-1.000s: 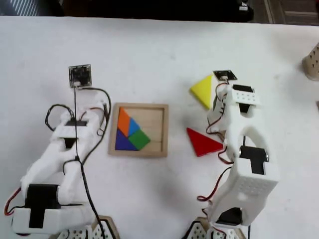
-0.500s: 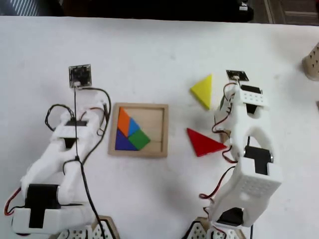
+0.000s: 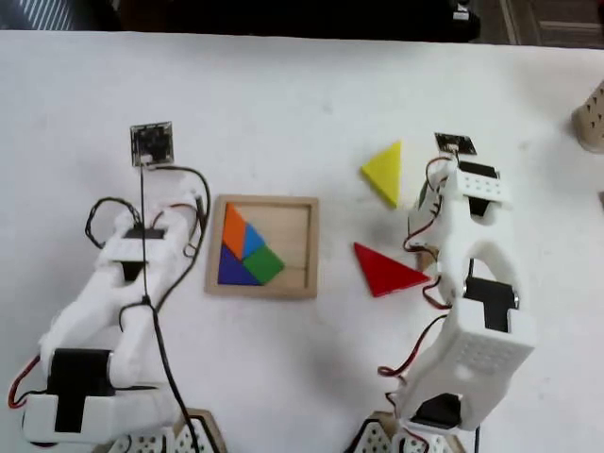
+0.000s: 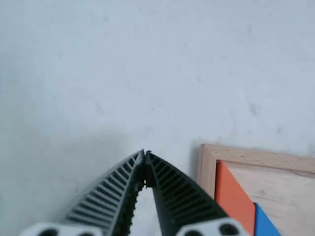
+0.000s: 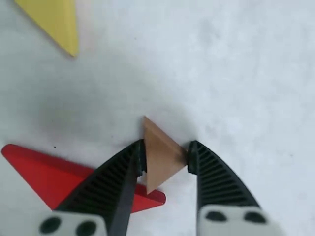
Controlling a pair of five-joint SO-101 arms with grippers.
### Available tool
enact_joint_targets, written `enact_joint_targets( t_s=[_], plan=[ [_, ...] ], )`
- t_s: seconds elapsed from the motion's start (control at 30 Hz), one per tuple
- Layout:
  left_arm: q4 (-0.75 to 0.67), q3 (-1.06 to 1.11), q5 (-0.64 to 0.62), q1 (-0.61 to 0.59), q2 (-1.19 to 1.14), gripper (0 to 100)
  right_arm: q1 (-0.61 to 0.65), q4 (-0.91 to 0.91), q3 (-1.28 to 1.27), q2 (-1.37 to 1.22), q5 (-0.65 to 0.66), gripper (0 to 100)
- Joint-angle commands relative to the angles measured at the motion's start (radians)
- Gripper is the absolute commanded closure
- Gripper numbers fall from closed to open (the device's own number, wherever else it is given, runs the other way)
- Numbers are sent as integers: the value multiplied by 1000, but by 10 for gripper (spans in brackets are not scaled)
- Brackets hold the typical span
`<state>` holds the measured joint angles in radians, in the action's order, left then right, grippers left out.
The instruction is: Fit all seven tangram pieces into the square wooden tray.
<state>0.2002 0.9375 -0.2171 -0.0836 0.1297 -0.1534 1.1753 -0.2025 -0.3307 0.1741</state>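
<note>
Triangle partly hidden in right claw

My gripper pinches the brown triangle by two sides; the red triangle lies just beside it, the yellow triangle well apart.

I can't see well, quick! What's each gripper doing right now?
Left gripper: closed, holding nothing.
Right gripper: closed on the small brown triangle.

The left arm bends, left hand closed, fingers meeting; the right arm stretches forward, right hand pinching a brown triangle.
</note>
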Motion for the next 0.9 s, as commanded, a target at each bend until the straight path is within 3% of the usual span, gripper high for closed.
enact_joint_targets(
  t_s=[0.0, 0.47, 0.87],
  plan=[
    [-2, -55, -6, 19, 5, 972, -15, 1, -26, 70, -8, 889],
    [0, -57, -6, 19, 5, 972, 1, -41, -152, 242, -55, 889],
    [-3, -58, -6, 13, 5, 972, 188, 38, -149, 349, -55, 888]
  ],
)
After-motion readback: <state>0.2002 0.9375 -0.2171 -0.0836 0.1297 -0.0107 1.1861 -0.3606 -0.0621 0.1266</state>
